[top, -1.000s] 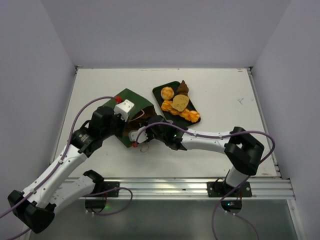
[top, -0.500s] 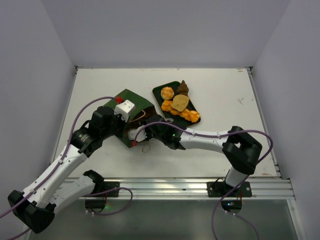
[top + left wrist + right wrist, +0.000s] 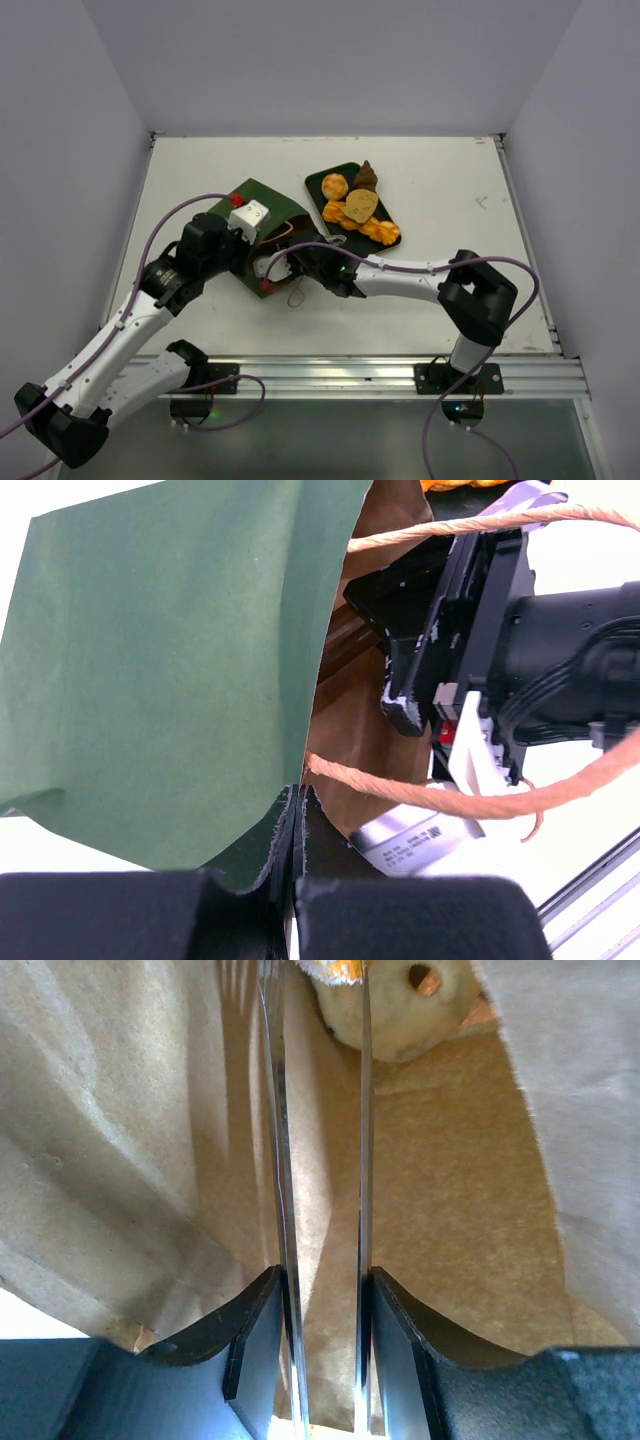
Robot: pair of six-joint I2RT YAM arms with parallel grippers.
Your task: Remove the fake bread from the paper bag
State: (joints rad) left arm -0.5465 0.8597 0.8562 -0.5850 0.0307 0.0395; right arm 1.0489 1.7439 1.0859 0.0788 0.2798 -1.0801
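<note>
The paper bag point(image 3: 262, 197) lies on its side, dark green outside point(image 3: 170, 670) and brown kraft inside point(image 3: 450, 1190). My left gripper point(image 3: 246, 258) is shut on the edge of the bag's wall point(image 3: 296, 815) and holds the mouth open. My right gripper point(image 3: 279, 263) is inside the bag, its black body showing in the left wrist view point(image 3: 450, 650). Its jaws stand a little apart point(image 3: 315, 975), the metal tongs they hold reaching a pale and orange piece of fake bread point(image 3: 400, 1015) deep in the bag. Whether the tongs touch it is unclear.
A flat dark green tray point(image 3: 318, 181) right of the bag holds a round bun point(image 3: 335, 185), a dark brown pointed piece point(image 3: 367, 175) and other orange pastries point(image 3: 365, 229). Tan cord handles point(image 3: 460, 798) loop across the bag's mouth around my right wrist.
My right gripper has moved only very slightly left. The left gripper and the bag have stayed in place.
</note>
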